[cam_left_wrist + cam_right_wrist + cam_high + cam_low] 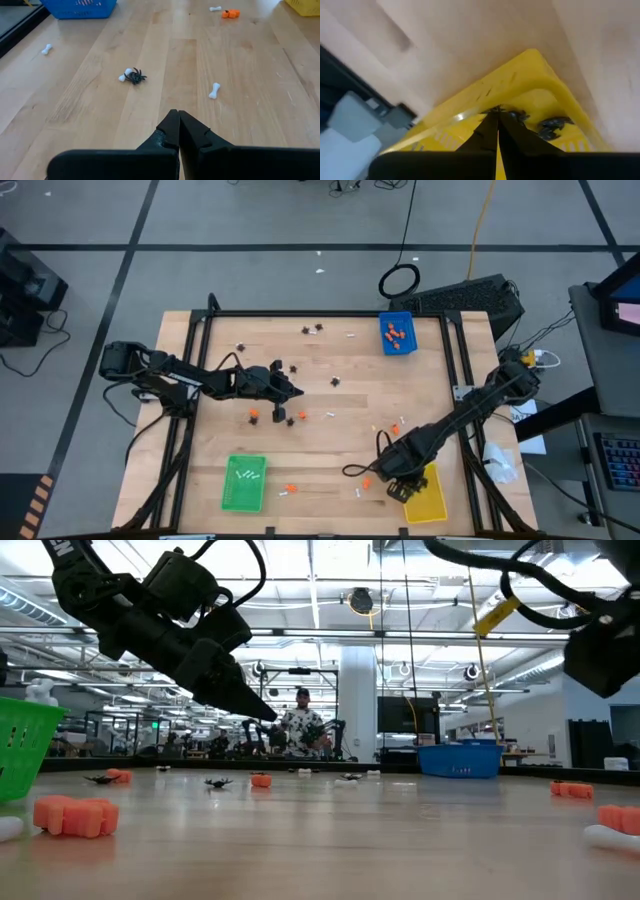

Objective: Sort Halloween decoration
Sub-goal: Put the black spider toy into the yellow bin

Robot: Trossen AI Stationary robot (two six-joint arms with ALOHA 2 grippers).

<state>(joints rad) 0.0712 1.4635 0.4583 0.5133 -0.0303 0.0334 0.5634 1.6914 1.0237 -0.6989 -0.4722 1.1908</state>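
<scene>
the green tray (pixel 244 483) at 7 o'clock holds bones, so each kind seems to get its own tray. the left gripper (pixel 297 390) hangs mid-table, fingers (pixel 170 131) pinched together on nothing; a spider (pixel 135 76) touching a bone lies ahead of them, apart. the blue tray (pixel 396 333) at 1 o'clock holds orange lumps. the right gripper (pixel 498 120), closed and empty, points into the yellow tray (pixel 530 70) at 5 o'clock, spiders (pixel 554 123) just beside its tips.
</scene>
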